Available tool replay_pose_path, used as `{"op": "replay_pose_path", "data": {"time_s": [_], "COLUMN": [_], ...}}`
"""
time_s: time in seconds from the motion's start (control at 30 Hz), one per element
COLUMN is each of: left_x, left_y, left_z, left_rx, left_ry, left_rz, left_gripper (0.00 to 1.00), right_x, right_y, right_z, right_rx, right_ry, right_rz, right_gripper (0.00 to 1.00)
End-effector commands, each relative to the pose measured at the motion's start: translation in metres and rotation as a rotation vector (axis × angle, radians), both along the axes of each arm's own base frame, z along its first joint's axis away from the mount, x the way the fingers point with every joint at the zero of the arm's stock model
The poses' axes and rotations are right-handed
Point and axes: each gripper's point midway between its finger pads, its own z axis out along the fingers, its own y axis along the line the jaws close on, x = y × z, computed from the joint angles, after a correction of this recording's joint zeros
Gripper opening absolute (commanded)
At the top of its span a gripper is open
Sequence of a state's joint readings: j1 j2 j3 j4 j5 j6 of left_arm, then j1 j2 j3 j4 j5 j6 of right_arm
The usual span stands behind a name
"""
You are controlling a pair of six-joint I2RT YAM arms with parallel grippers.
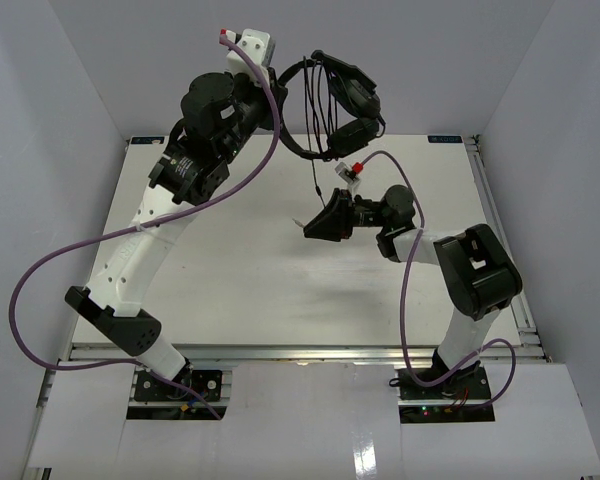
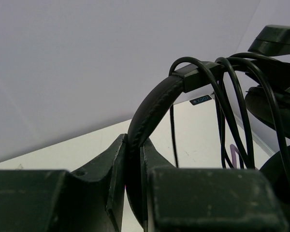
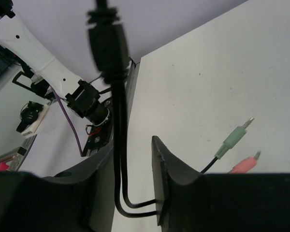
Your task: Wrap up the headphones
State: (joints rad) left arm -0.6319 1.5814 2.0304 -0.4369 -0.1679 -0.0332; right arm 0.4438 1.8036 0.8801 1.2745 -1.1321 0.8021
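Note:
The black headphones (image 1: 345, 100) hang in the air above the table's far edge. My left gripper (image 1: 280, 95) is shut on the padded headband (image 2: 152, 108), which stands pinched between the jaws (image 2: 133, 145). Several loops of thin black cord (image 2: 232, 96) hang over the headband next to an earcup (image 2: 275, 101). The cord drops to my right gripper (image 1: 320, 225), low over the table's middle. That gripper (image 3: 135, 150) is open; two strands of cord (image 3: 117, 145) run loosely through the gap. A green plug (image 3: 234, 137) and a pink plug (image 3: 244, 164) stick out beside the right finger.
The white table (image 1: 240, 270) has a metal rail at its right edge (image 1: 490, 200). Purple arm cables (image 1: 270, 150) loop off both arms. White walls (image 1: 70, 110) enclose the table on three sides. The left arm's base (image 3: 87, 101) shows in the right wrist view.

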Motion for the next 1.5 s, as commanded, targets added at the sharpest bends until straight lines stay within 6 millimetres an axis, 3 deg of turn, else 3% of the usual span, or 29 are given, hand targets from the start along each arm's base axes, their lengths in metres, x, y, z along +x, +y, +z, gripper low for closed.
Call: {"op": "replay_pose_path", "data": {"time_s": [0.0,0.2,0.3,0.37,0.4,0.6,0.77,0.9,1.03,1.17,1.3,1.47], "left_x": [-0.006,0.002,0.011,0.020,0.023,0.043,0.042,0.037,0.037,0.049,0.061,0.078], "left_y": [0.021,0.031,0.036,0.039,0.041,0.060,0.066,0.069,0.082,0.101,0.101,0.089], "left_z": [0.042,0.032,0.017,0.003,-0.001,-0.034,-0.044,-0.044,-0.045,-0.067,-0.096,-0.151], "left_rx": [-0.082,-0.054,-0.036,-0.019,-0.017,-0.017,-0.034,-0.041,-0.018,0.009,0.023,0.078], "left_ry": [-0.101,-0.090,-0.062,-0.038,-0.031,0.036,0.063,0.064,0.062,0.103,0.163,0.274], "left_rz": [0.065,0.116,0.143,0.169,0.179,0.208,0.202,0.198,0.236,0.272,0.268,0.243], "left_gripper": [0.00,0.00,0.00,0.00,0.00,0.00,0.00,0.00,0.00,0.00,0.00,0.00], "right_x": [-0.010,-0.011,-0.008,0.000,-0.003,0.005,0.019,0.020,0.016,0.014,0.024,0.038], "right_y": [-0.004,-0.008,-0.011,-0.011,-0.014,-0.046,-0.069,-0.074,-0.078,-0.086,-0.090,-0.091], "right_z": [0.019,0.010,-0.002,0.003,-0.009,-0.010,-0.006,-0.012,-0.003,0.008,0.034,0.074], "right_rx": [0.015,-0.039,-0.140,-0.192,-0.249,-0.441,-0.537,-0.570,-0.566,-0.594,-0.621,-0.667], "right_ry": [-0.133,-0.176,-0.157,-0.302,-0.325,-0.460,-0.531,-0.508,-0.552,-0.618,-0.729,-0.926], "right_rz": [0.002,-0.023,-0.068,-0.119,-0.114,-0.291,-0.438,-0.449,-0.454,-0.457,-0.473,-0.504], "right_gripper": [0.30,0.08,0.08,0.08,0.08,0.08,0.08,0.08,0.08,0.08,0.08,0.08]}}
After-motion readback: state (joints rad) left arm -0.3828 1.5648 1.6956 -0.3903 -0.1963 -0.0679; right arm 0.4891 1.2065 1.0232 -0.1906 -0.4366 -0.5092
